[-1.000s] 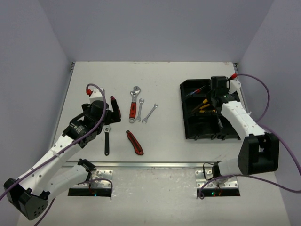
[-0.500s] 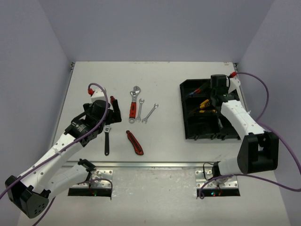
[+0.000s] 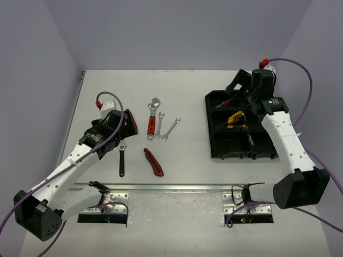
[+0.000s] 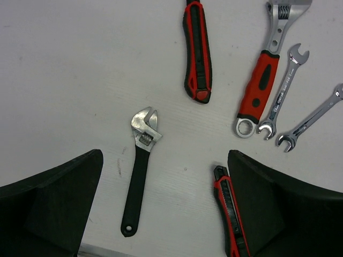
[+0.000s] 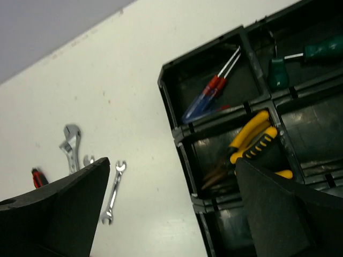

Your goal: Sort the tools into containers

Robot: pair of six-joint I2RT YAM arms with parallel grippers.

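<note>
Right tool higher above yellow pliers

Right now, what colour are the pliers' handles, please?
Yellow-and-black pliers, clearest in the right wrist view.

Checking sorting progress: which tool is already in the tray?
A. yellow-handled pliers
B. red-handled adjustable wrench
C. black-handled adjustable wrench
A: the yellow-handled pliers lie in a middle-row compartment of the black organiser tray, while the black-handled adjustable wrench and the red-handled adjustable wrench lie out on the table.
</note>
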